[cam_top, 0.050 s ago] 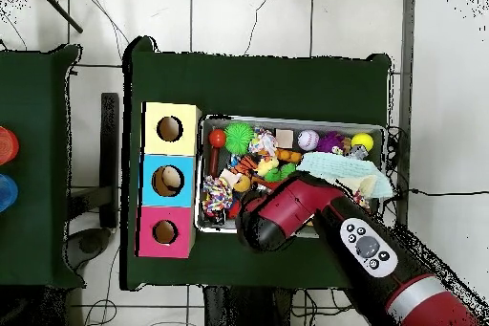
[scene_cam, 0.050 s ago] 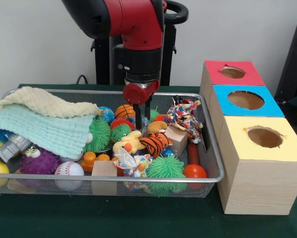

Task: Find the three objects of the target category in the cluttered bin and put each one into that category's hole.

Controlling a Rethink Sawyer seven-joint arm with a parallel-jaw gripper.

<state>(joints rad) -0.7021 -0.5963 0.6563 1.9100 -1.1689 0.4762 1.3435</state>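
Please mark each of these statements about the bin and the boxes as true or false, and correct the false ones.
1. The gripper is down inside the wire bin. True.
2. The yellow-topped box stands between the red one and the blue one. False: the blue-topped box is in the middle.
3. A light green cloth covers part of the bin. True.
4. The baseball lies in a hole of the boxes. False: it lies in the bin.
5. The gripper holds the baseball. False: the baseball lies apart from it.
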